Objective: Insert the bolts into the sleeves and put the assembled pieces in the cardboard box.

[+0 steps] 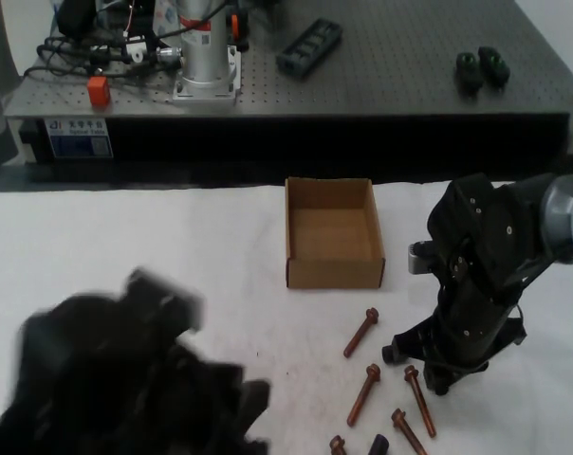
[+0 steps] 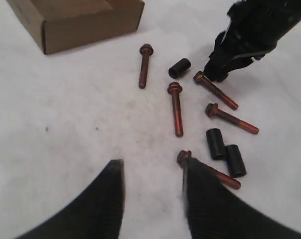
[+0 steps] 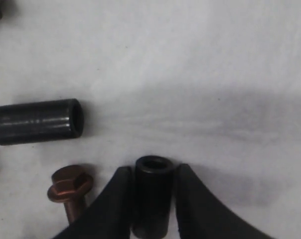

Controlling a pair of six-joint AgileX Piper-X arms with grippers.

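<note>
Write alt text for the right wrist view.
The right gripper has its jaws closed on a black sleeve, open end pointing outward. Nearby on the white cloth lie a second sleeve on its side and a copper bolt, head showing.

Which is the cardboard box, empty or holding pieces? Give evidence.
Empty: the high view looks into the open cardboard box and shows only its bare brown floor.
</note>
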